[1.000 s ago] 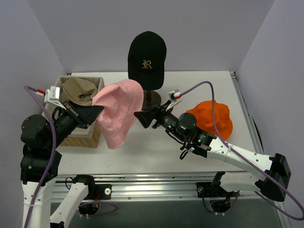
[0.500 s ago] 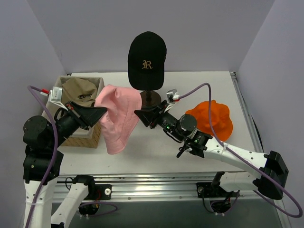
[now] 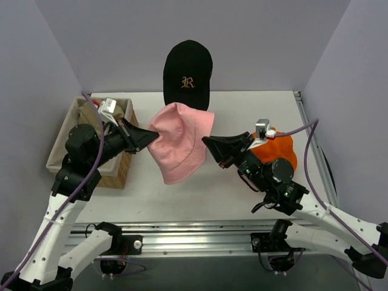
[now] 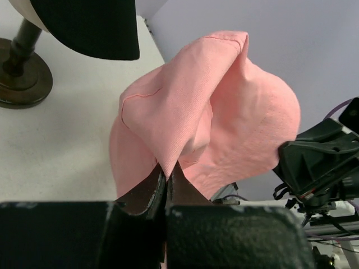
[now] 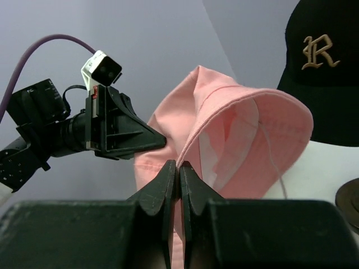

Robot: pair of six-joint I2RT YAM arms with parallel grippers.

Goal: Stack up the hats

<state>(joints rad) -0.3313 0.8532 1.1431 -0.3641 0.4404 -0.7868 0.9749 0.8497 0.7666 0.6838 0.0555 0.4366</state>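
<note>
At the far left a woven basket (image 3: 60, 154) sits on the worktop (image 3: 248, 112), with the tan cap (image 3: 91, 114) inside it, mostly hidden behind the left arm. The left hand (image 3: 151, 138) reaches out from over the basket with its jaws pressed together on a fold of the pink hat (image 3: 180, 145) at its left edge; the wrist view shows the fabric pinched right at the fingertips (image 4: 160, 182). The pink hat hangs in the air between the two arms, above the worktop and in front of the black cap (image 3: 188, 74). This cap, with its gold "R", sits on the cream head form (image 5: 331, 162), which stands on a dark stand (image 4: 22, 75). The right hand (image 3: 207, 143) is clamped on the brim at the hat's right side. Beyond it, at the right, the orange hat (image 3: 284, 150) lies on the worktop, partly covered by the right arm.
</note>
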